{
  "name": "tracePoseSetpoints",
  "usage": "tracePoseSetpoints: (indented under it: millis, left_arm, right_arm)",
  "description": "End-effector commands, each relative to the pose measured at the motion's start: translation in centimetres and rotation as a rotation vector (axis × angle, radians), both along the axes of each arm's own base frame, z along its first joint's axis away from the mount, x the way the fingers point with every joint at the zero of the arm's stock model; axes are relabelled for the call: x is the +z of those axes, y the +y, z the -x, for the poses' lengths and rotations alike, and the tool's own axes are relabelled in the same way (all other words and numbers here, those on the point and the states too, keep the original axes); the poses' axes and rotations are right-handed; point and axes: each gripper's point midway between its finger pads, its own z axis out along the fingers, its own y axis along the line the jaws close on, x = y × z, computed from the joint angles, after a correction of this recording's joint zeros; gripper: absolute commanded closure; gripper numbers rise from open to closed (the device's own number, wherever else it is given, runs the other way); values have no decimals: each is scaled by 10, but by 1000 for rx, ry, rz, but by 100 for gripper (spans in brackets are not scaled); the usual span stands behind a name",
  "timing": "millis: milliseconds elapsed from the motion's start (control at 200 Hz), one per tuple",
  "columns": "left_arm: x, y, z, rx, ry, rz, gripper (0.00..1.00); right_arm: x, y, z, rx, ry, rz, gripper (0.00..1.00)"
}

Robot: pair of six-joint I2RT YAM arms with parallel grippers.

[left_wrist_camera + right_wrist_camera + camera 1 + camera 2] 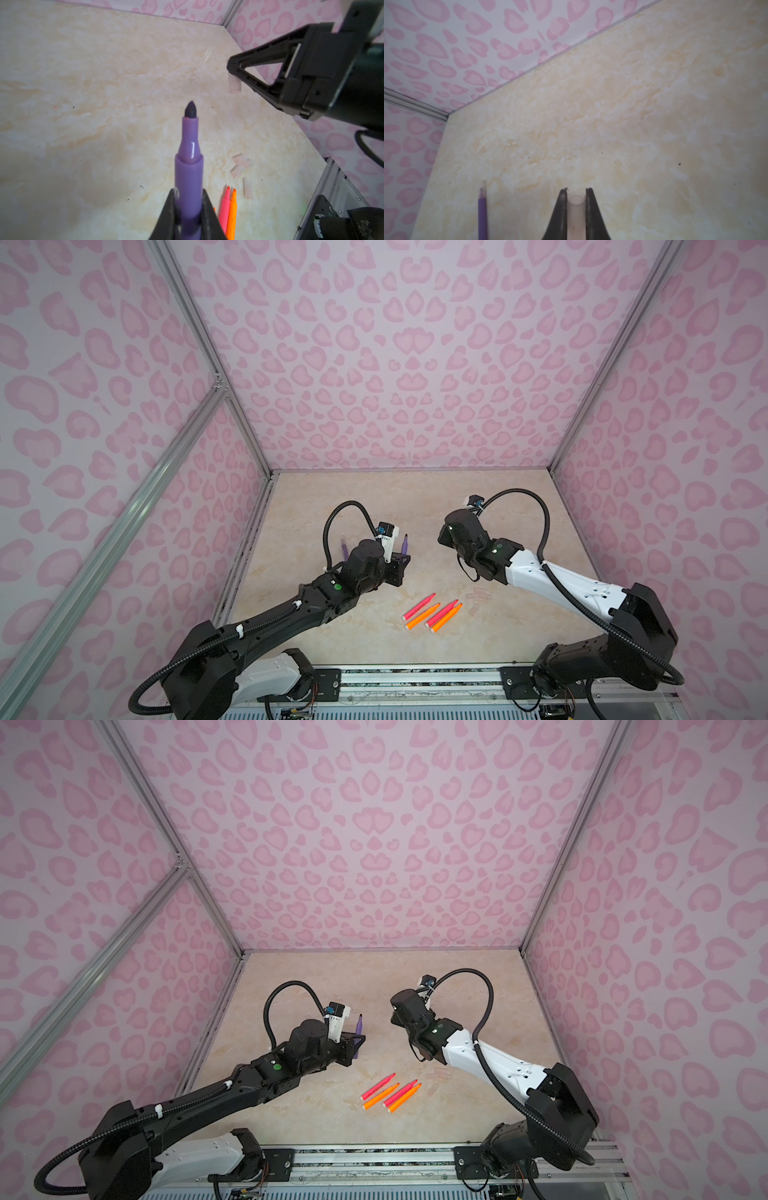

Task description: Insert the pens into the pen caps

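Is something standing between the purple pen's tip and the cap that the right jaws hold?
Nothing visible does. The purple pen, clamped in the left jaws, and the cap, pinched in the right jaws, are apart, with only open air between them.

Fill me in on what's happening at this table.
Pen capping, mid-step. The left tool is shut on a slim purple marker pen, its dark tip bare. The right tool is shut on a small clear plastic cap. The two are held apart above the beige table, not yet joined. Two pink pens and two orange pens lie uncapped near the front, with spare clear caps beside them.
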Motion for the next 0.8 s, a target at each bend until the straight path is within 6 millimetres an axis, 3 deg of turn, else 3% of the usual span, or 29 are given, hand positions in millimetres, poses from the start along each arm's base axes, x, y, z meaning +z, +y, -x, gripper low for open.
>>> tracePoseSetpoints:
  millis: [0, 150, 400, 515, 795]
  left_arm:
    - [20, -15, 9, -88, -66, 52, 96]
    - [34, -36, 27, -203, -74, 138, 96]
    - [27, -53, 35, -284, -90, 123, 96]
    - [21, -54, 29, -262, -79, 98, 96]
    - [17, -46, 19, -193, -85, 62, 96]
  right_arm:
    - [34, 10, -8, 41, -128, -99, 97]
    - [56, 9, -2, 113, -287, -240, 96]
    - [55, 18, -5, 261, -358, -326, 99]
    - [58, 23, -6, 332, -378, -397, 100]
    - [72, 45, 14, 454, -404, -495, 100]
